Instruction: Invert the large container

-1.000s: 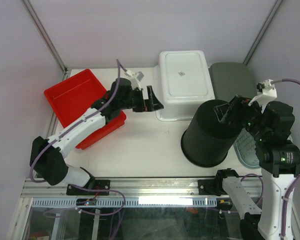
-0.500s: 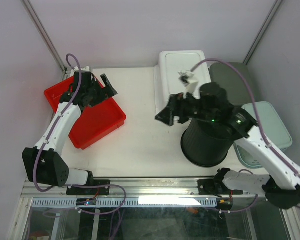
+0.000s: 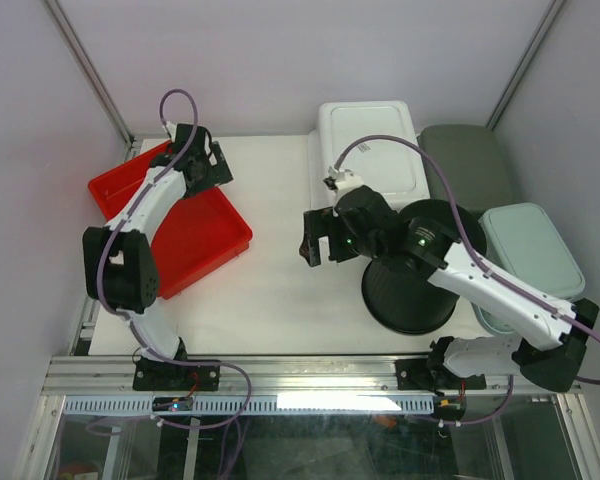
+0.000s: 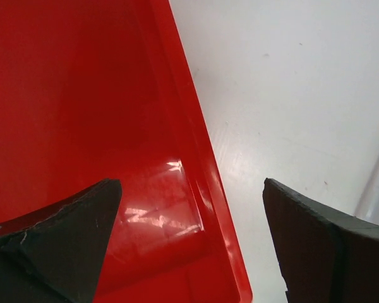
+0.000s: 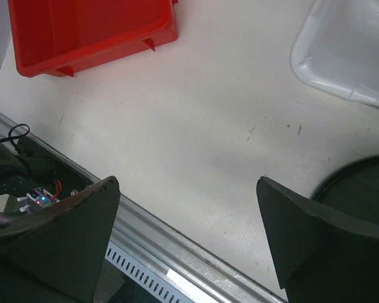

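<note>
while overhead shows whole bin (image 3: 410,295), wrist rim

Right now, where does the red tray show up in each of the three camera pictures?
Top external: red tray at the left side of the table.
Left wrist: red tray fills the left half of the picture.
Right wrist: red tray in the top left corner.
Shared landmark: the white table running along the tray's edge, seen in all three.

Free table (image 3: 280,285) btw tray (image 3: 208,236), bin (image 3: 412,292)
</note>
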Controlling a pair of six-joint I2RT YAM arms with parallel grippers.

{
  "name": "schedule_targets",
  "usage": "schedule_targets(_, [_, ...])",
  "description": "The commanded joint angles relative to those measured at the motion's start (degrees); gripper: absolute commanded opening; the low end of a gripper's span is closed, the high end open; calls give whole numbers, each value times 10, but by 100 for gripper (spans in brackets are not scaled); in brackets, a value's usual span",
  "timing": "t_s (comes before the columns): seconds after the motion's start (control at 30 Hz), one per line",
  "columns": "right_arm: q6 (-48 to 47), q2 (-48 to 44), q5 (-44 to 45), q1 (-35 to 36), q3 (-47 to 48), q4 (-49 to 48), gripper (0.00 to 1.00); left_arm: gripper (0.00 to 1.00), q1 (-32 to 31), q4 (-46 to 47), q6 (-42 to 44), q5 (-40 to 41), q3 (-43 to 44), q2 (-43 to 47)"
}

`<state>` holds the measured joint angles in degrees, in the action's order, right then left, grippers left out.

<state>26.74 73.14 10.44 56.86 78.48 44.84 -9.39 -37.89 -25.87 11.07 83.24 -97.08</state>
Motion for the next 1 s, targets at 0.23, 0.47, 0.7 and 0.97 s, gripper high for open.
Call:
schedule_targets(0.23, [28, -101, 33, 1, -44, -34, 94, 95, 0, 7, 0, 75, 145, -191])
schedule_targets(0.47, [34, -100, 31, 1, -55, -38, 94, 55, -1, 3, -10, 53, 164, -232])
schedule_targets(0.7, [38, -130, 58, 1, -66, -37, 94, 10, -16, 0, -26, -2, 136, -175])
schedule_targets(0.97, [24, -174, 111, 1, -60, -18, 94, 0, -104, -2, -88, -52, 57, -12])
